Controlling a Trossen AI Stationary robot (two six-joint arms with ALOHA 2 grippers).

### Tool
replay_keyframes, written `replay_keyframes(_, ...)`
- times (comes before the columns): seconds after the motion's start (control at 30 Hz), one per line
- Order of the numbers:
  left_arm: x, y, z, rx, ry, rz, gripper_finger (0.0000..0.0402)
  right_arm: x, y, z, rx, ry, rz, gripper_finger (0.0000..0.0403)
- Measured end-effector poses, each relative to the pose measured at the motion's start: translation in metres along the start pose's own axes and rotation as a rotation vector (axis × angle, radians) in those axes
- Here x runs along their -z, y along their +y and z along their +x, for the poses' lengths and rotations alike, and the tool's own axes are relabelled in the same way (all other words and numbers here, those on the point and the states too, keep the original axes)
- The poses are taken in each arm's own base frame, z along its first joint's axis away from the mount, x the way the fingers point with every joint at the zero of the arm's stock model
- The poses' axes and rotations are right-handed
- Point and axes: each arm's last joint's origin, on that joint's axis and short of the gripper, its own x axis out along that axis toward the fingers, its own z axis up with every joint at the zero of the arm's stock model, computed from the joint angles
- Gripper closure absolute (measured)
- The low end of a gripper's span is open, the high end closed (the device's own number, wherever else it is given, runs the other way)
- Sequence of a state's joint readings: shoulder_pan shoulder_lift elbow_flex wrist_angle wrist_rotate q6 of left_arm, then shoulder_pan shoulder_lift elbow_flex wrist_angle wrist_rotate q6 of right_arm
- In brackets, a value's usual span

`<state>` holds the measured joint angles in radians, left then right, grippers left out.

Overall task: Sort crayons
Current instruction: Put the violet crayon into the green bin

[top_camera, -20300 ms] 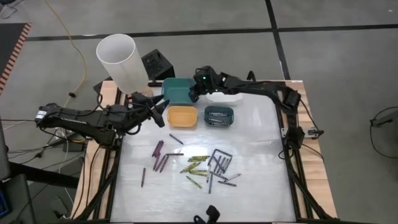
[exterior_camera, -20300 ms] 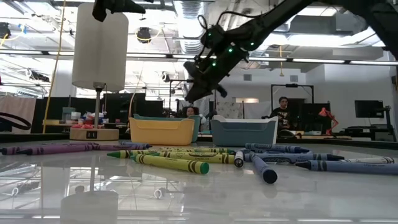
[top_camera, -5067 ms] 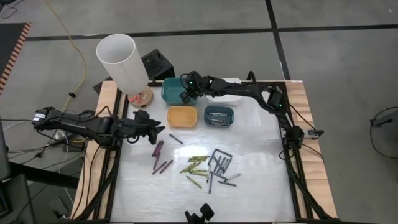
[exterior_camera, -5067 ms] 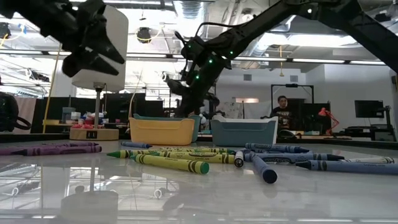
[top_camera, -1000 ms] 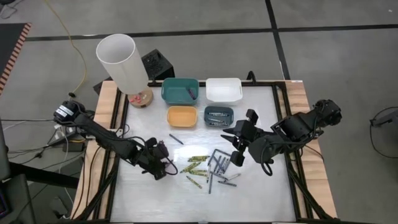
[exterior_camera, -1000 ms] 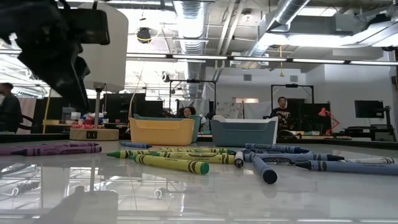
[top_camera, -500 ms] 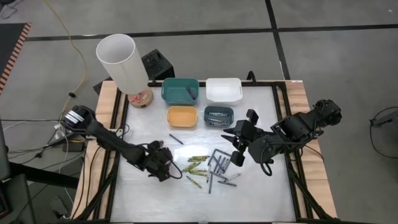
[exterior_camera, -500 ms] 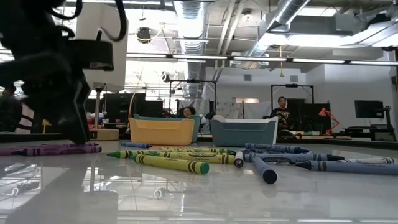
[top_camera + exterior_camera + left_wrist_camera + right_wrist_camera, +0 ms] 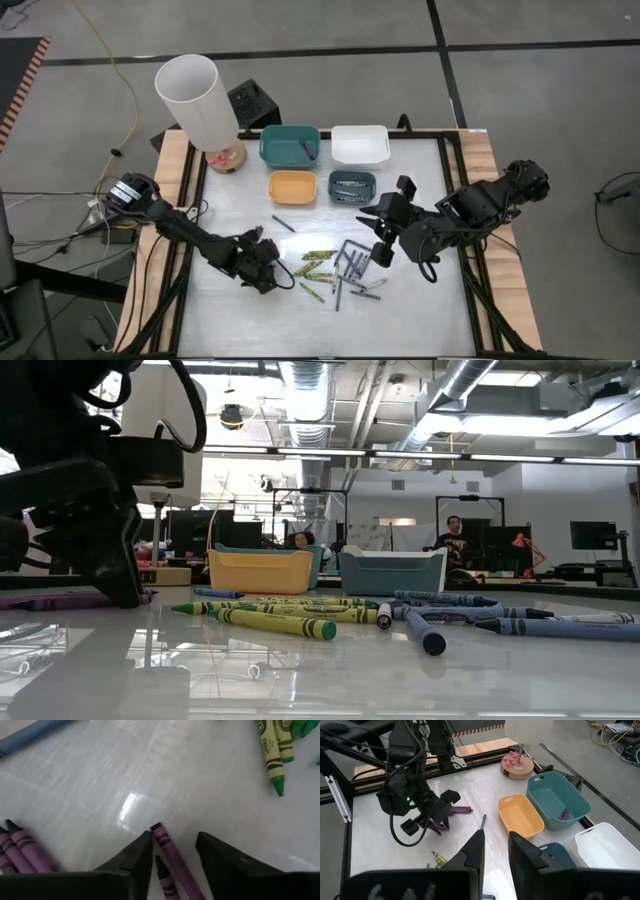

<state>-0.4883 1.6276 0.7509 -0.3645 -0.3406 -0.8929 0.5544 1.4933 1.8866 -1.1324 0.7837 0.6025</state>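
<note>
Purple crayons (image 9: 172,857) — between left end effector (image 9: 172,851) fingers

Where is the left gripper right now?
In the high view the left gripper is low over the table's left-centre, at the purple crayons, left of the yellow-green crayons. Its wrist view shows a purple crayon between its parted fingers.

No word, brand or number could be read anywhere. The yellow-green crayons (image 9: 274,750) at about one o'clock in the left wrist view carried dark printing on their paper wrappers, but the letters were too small and blurred to make out.
</note>
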Motion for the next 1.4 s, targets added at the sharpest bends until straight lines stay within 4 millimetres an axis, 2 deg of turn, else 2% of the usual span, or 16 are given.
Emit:
replay_keyframes(0.2, 0.000, 0.000, 0.000, 0.011, 0.018, -0.040, 0.0371, 0.000, 0.000, 0.000, 0.000, 0.000, 0.001, 0.0322)
replay_keyframes(0.27, 0.000, 0.000, 0.000, 0.011, 0.018, -0.056, 0.0390, 0.000, 0.000, 0.000, 0.000, -0.001, 0.002, 0.0322)
replay_keyframes(0.63, -0.018, -0.015, -0.009, 0.053, -0.019, -0.039, 0.0389, 0.000, 0.000, 0.000, 0.000, -0.002, 0.033, 0.0322)
replay_keyframes(0.8, -0.041, -0.022, -0.021, 0.105, -0.067, -0.044, 0.0390, 0.000, 0.000, 0.000, 0.000, -0.002, 0.051, 0.0322)
replay_keyframes(0.9, -0.060, -0.022, -0.036, 0.134, -0.137, -0.040, 0.0391, 0.000, 0.000, 0.000, 0.000, -0.002, 0.054, 0.0322)
replay_keyframes(1.03, -0.082, -0.010, -0.059, 0.127, -0.259, -0.062, 0.0391, 0.000, 0.000, 0.000, 0.001, 0.000, 0.052, 0.0322)
replay_keyframes(1.27, -0.116, 0.031, -0.092, 0.054, -0.460, -0.171, 0.0391, 0.000, 0.000, 0.000, 0.005, 0.001, 0.049, 0.0322)
replay_keyframes(1.4, -0.135, 0.050, -0.106, 0.080, -0.573, -0.239, 0.0391, 0.001, -0.001, 0.000, 0.009, 0.005, 0.044, 0.0322)
